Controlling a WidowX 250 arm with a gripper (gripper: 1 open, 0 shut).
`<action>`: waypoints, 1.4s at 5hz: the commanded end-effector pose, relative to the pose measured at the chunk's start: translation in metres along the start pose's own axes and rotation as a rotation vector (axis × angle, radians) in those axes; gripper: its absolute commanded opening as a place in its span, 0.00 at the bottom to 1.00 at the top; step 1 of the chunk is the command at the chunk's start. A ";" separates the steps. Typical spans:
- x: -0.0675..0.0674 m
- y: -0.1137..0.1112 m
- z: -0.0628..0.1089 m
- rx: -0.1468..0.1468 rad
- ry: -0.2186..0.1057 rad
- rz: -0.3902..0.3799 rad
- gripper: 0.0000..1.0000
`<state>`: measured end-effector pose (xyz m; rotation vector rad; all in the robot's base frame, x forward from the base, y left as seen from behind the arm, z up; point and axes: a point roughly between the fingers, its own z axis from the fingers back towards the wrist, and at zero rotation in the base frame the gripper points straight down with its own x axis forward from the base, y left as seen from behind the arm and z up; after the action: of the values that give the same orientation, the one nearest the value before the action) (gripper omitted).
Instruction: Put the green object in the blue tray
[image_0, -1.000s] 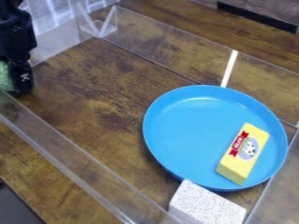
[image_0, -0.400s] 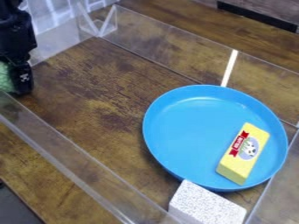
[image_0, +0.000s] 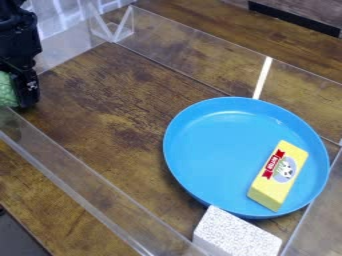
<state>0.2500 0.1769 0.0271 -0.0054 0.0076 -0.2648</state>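
At the far left edge the black gripper (image_0: 16, 85) reaches down to the wooden table, its fingers closed around the green object (image_0: 6, 90). Only a small light green patch shows at the frame's edge, the rest hidden by the fingers and cut off by the frame. The blue tray (image_0: 221, 135), a wide round plate with a shallow rim, lies at the right, well away from the gripper. A yellow block with a red label (image_0: 279, 175) lies on the tray's right side.
A white speckled sponge block (image_0: 235, 233) sits just in front of the tray at the bottom edge. Clear plastic walls (image_0: 80, 185) fence the wooden tabletop (image_0: 120, 110) on the near and far sides.
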 end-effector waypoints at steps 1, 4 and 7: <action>0.010 -0.003 0.027 0.044 -0.040 -0.028 0.00; 0.023 -0.003 0.056 0.035 -0.042 -0.043 0.00; 0.024 0.006 0.042 0.015 -0.064 -0.023 1.00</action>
<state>0.2643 0.1734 0.0538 -0.0395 -0.0137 -0.2762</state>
